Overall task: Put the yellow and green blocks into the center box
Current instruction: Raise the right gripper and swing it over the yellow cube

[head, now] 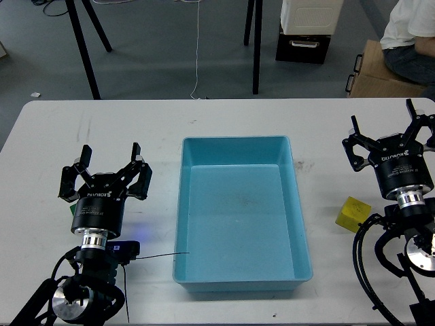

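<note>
The light blue tray point(185, 204) lies empty in the middle of the white table. The yellow block point(353, 213) sits on the table right of the tray, close to my right arm's wrist. My right gripper point(383, 122) is open and empty, beyond the yellow block and apart from it. My left gripper point(110, 151) is open and empty, left of the tray. A small bit of dark green, the green block point(67, 199), shows at the left side of my left gripper's body; most of it is hidden behind the gripper.
A thin black cable point(163, 255) runs from my left wrist to the tray's near left side. Beyond the table's far edge point(217, 101) stand black stand legs point(257, 47), boxes point(304, 41) and a seated person point(411, 41).
</note>
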You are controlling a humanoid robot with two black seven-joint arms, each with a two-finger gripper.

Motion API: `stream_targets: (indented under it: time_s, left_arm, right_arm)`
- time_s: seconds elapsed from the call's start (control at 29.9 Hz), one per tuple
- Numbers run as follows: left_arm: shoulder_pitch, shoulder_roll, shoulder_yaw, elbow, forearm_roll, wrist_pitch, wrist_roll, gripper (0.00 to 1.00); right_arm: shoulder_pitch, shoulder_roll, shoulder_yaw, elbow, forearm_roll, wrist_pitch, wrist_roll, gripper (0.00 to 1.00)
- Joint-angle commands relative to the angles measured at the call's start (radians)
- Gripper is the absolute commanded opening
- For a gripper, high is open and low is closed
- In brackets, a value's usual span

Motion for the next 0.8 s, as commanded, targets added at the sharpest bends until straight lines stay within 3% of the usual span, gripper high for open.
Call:
stream_targets:
  time_s: [0.0, 0.13, 0.27, 0.43, 0.6, 0.77]
  left_arm:
    - [0.003, -0.002, 0.000, 0.000, 0.000, 0.000, 0.000, 1.00]
    - [0.002, -0.002, -0.001, 0.000, 0.000, 0.000, 0.000, 1.00]
    - [0.002, -0.002, -0.001, 0.000, 0.000, 0.000, 0.000, 1.00]
    - [0.002, -0.002, -0.001, 0.001, 0.001, -0.002, 0.000, 1.00]
    - [0.002, 0.000, -0.001, 0.001, 0.001, 0.000, 0.000, 1.00]
    - [0.002, 0.000, -0.003, 0.001, 0.001, 0.000, 0.000, 1.00]
  right_arm:
    - [0.141, -0.133, -0.087, -0.037, -0.111, -0.102, 0.001, 0.98]
    - [0.317, -0.283, -0.271, -0.111, -0.191, -0.203, 0.024, 0.98]
    - [0.493, -0.384, -0.519, -0.235, -0.368, -0.263, 0.180, 0.98]
    - [0.687, -0.464, -0.810, -0.300, -0.556, -0.263, 0.307, 0.98]
    - [0.877, -0.607, -1.096, -0.291, -0.698, -0.237, 0.307, 0.98]
    - [1.173, -0.679, -1.511, -0.286, -0.792, -0.134, 0.307, 0.98]
